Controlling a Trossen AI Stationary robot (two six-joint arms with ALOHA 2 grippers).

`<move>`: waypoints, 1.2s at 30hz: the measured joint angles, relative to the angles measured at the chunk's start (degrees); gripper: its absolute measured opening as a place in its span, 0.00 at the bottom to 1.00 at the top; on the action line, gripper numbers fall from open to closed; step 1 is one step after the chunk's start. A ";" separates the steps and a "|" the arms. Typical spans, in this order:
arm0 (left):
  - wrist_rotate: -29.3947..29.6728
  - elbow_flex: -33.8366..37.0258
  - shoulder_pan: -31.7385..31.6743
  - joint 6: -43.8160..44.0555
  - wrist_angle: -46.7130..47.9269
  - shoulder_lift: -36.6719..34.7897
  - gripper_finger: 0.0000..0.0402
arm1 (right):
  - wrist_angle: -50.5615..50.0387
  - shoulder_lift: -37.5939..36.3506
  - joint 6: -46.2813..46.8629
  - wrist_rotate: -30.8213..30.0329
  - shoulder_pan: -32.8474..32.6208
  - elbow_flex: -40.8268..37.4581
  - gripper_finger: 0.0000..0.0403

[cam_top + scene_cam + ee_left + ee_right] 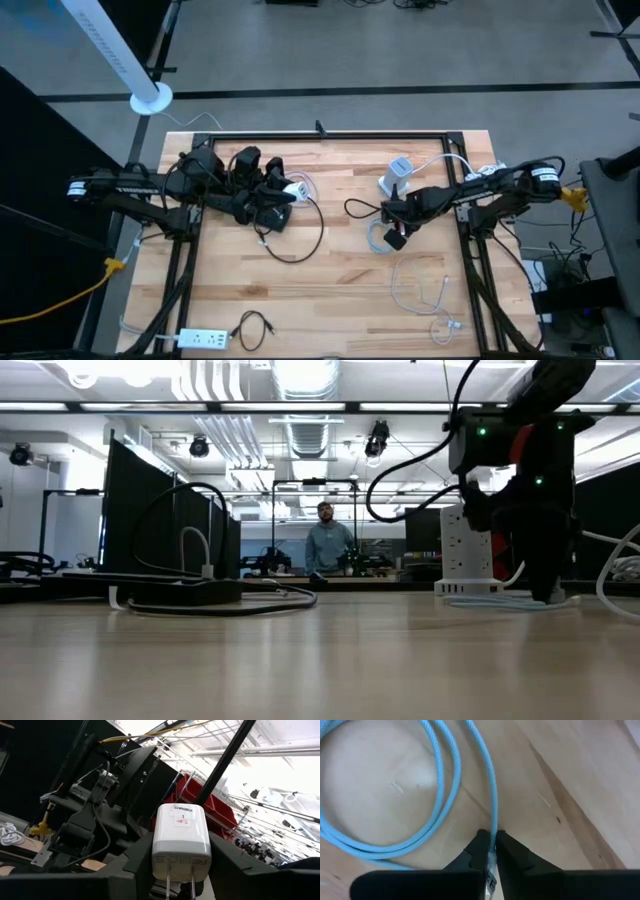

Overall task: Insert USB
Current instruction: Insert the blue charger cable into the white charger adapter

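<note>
A pale wooden plank table (330,280) framed by a black metal rail is shown from above; the white upright power tower (398,175) is taken as the landmark. No container is present.

The right gripper (396,238) is lowered to the tabletop just in front of the tower, and its fingers (481,851) are clenched on the light-blue braided USB cable (440,785) close to its plug end. The cable is laid in a loop on the wood ahead of the fingertips. In the low view the same arm is seen standing just to the right of the tower (466,550).

The left gripper (290,192) is held well to the left of the tower, above a cluster of black adapters and a looping black cable (300,240). Its jaws are grasping a white cube-shaped wall charger (181,837), whose two metal prongs are pointed back toward the wrist and whose face bears a small red-marked label.

A thin white cable (425,295) is spread on the wood in front of the tower, toward the near right corner. A white power strip (203,339) and a short coiled black lead (252,328) are placed at the near left edge, far from the tower. The middle of the table between the two grippers is partly covered by black cable loops. A person (328,540) is visible in the room behind.
</note>
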State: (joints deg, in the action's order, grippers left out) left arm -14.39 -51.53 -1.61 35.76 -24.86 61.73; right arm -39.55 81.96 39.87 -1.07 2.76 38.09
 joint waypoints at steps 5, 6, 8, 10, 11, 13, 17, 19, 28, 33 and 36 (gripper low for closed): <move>0.49 0.00 0.00 -0.19 0.07 0.00 0.32 | -1.26 -3.22 0.12 -0.88 -0.81 0.91 0.01; 0.76 0.00 0.00 -0.17 0.04 0.00 0.32 | -1.72 -4.10 0.14 -0.84 -1.00 1.60 0.01; 1.52 0.00 0.00 -0.13 0.07 0.00 0.32 | -2.86 -6.00 0.11 -0.77 -1.31 2.91 0.00; 1.73 0.00 0.00 0.00 0.02 0.00 0.32 | -4.13 -8.37 0.18 -0.65 -1.56 4.25 0.00; 1.75 0.00 0.00 0.40 0.04 0.00 0.32 | -4.24 -9.76 0.21 -0.65 -1.66 5.06 0.00; 1.86 0.00 0.00 1.08 0.04 0.00 0.32 | -4.74 -12.65 0.04 -0.62 -1.73 6.53 0.00; 1.79 0.00 -0.05 5.29 0.49 0.03 0.32 | -5.09 -18.98 -1.82 -0.60 -1.77 9.58 0.00; 0.79 0.00 -0.63 9.50 2.90 0.13 0.32 | -4.83 -22.10 -3.95 -0.60 -1.77 11.27 0.00; -8.37 0.02 -2.88 9.99 -1.77 3.05 0.32 | 6.61 -29.55 -28.78 -3.33 -5.48 20.43 0.00; -9.30 0.02 -3.83 8.53 -4.68 6.58 0.32 | 11.13 -28.56 -39.71 -2.84 -9.47 26.53 0.00; -11.62 0.02 -3.85 8.32 -10.87 10.23 0.32 | 14.37 -27.34 -45.75 -0.45 -11.59 29.57 0.00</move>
State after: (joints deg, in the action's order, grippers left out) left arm -26.02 -51.51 -5.45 44.08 -35.74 71.97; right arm -25.18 54.62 -5.88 -1.52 -8.82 67.66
